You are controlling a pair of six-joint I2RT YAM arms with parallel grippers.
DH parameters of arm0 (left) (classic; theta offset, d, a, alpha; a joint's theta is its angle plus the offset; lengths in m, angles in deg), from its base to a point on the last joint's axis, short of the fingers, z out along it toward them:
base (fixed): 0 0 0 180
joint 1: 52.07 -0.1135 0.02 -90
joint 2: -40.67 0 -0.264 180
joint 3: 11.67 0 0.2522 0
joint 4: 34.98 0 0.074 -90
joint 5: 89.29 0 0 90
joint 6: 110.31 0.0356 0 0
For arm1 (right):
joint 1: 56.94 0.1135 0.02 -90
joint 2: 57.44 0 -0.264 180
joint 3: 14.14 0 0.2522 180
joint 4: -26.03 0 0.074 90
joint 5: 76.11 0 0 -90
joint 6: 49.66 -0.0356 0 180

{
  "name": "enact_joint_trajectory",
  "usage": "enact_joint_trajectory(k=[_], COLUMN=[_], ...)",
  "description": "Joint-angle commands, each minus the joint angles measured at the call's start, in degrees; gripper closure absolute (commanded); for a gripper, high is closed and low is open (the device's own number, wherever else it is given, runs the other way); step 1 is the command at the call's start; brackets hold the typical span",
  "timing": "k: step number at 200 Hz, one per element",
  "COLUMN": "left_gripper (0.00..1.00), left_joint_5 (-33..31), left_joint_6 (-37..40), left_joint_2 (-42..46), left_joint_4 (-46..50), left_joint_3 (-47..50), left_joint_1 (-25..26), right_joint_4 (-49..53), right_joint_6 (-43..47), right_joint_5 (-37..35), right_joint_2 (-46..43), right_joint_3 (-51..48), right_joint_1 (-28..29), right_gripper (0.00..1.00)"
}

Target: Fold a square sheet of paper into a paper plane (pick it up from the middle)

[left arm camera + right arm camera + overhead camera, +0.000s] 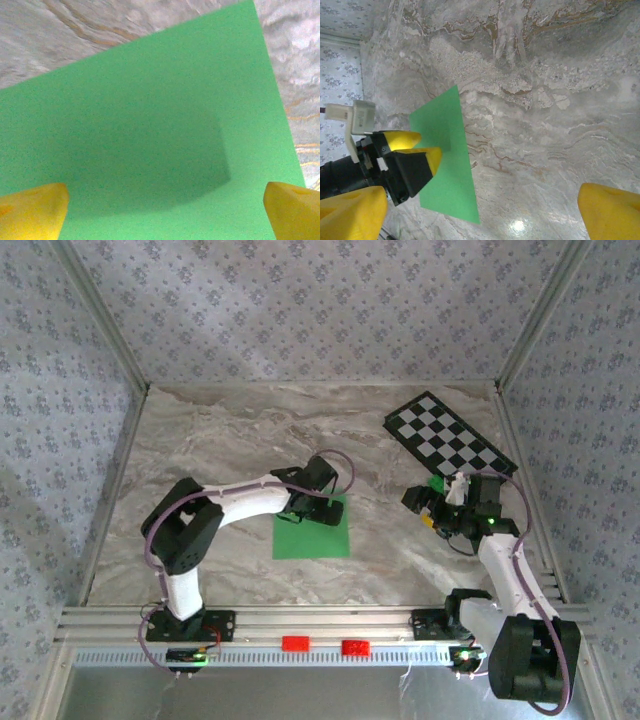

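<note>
**Left gripper open over flat green sheet, right gripper open and off to the side**

The square sheet of paper (312,530) lies flat and unfolded on the marble table (230,440). It sits about mid-table left to right, closer to the near edge than the far wall. No creases visible.

The left gripper (162,214) is over the far part of the sheet, pointing down. Its jaws are spread wide, with one yellow fingertip (31,210) at each side of the left wrist view, and nothing is held between them. It casts a dark shadow on the green paper right below. It is low over the sheet, but I can't tell whether the tips touch the paper.

The right gripper (480,216) is well apart from the sheet, to its right, over bare marble. Its jaws are also wide apart and empty. Its wrist camera looks left across the table at the sheet and the left gripper.

The checkered board (450,435) lies flat at far right. A tiny green block (436,483) sits just off the board's near end, close beside the right gripper.
</note>
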Motion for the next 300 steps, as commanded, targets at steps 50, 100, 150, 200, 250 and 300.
enact_joint_trajectory(k=[50, 100, 150, 200, 250, 300], left_gripper=[0.00, 0.00, 0.00, 0.00, 0.00, 0.00], left_joint_5=[-5.0, -6.7, -7.7, -4.8, -5.7, -4.8], left_joint_6=[-19.1, -22.3, -23.9, -19.6, -18.2, -19.2], left_joint_2=[2.2, -1.2, -2.2, -5.2, -6.9, -8.0], left_joint_4=[7.8, 12.5, 15.8, 15.8, 16.8, 17.3], left_joint_3=[-2.5, -6.3, -8.7, -10.3, -10.3, -10.2], left_joint_1=[0.3, 1.8, 2.5, 2.7, 2.7, 3.0], right_joint_4=[0.7, 3.1, 4.4, 4.5, 4.3, 4.3], right_joint_6=[0.3, 2.0, 2.8, 3.1, 2.9, 2.8], right_joint_5=[0.9, 0.4, 0.5, 1.1, 1.1, 1.1], right_joint_2=[-0.2, 0.2, -0.1, -0.1, 0.0, 0.2], right_joint_3=[0.0, 1.2, 1.6, 1.4, 1.3, 0.9], right_joint_1=[0.2, 0.0, -0.4, -0.6, -0.6, -0.6], right_gripper=[0.00, 0.00, 0.00, 0.00, 0.00, 0.00])
